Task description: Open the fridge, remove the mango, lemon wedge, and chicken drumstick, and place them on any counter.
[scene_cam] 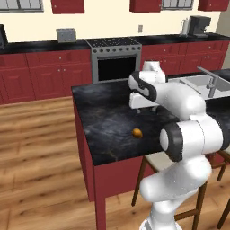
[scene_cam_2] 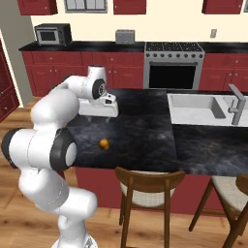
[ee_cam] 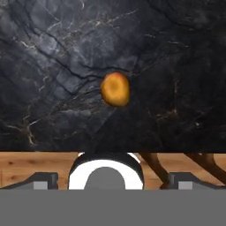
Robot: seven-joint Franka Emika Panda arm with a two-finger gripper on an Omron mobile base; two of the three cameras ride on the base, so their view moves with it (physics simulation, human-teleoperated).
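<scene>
Mango (scene_cam: 137, 133), round and orange, lies alone on the counter (scene_cam: 108, 121) near its front edge, at centre frame in the left base view. Gripper (ee_cam: 113, 183), jaws spread wide and empty, hangs above it. Sink (scene_cam_2: 193, 109) sits at right.

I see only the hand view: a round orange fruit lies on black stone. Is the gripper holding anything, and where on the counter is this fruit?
Observer: Nothing is held. The gripper hangs open above the counter, and the mango lies free on the stone, apart from it.
Operator: Is the fruit near the sink?
Observer: No. The sink is toward the other end of the island; the mango is near the front edge, by a wooden chair.
Operator: Any other food on the top?
Observer: I see no lemon wedge or drumstick on the part of the counter that shows.
</scene>
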